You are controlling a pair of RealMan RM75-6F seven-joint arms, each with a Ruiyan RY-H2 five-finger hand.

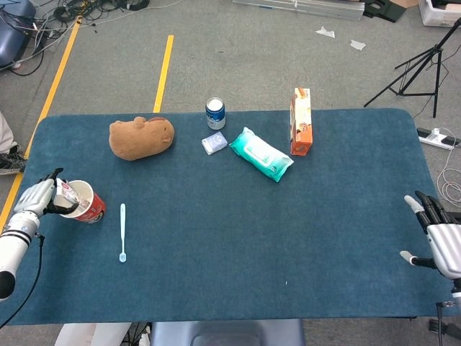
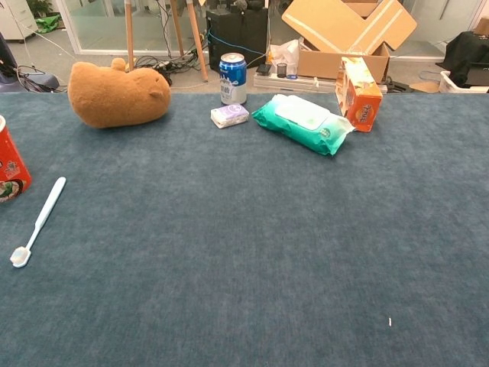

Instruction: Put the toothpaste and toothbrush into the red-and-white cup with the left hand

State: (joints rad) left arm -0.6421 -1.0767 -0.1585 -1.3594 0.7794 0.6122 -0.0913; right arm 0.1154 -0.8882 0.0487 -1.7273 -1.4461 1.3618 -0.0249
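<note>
Left hand pinching toothpaste inside the red-and-white cup, toothbrush beside it.

the head view is looking steeply down from above the near edge, taking in the whole table and floor beyond. the chest view is sitting low and close, facing down at a slant across it. both are sharing the toothbrush and brown plush.
</note>
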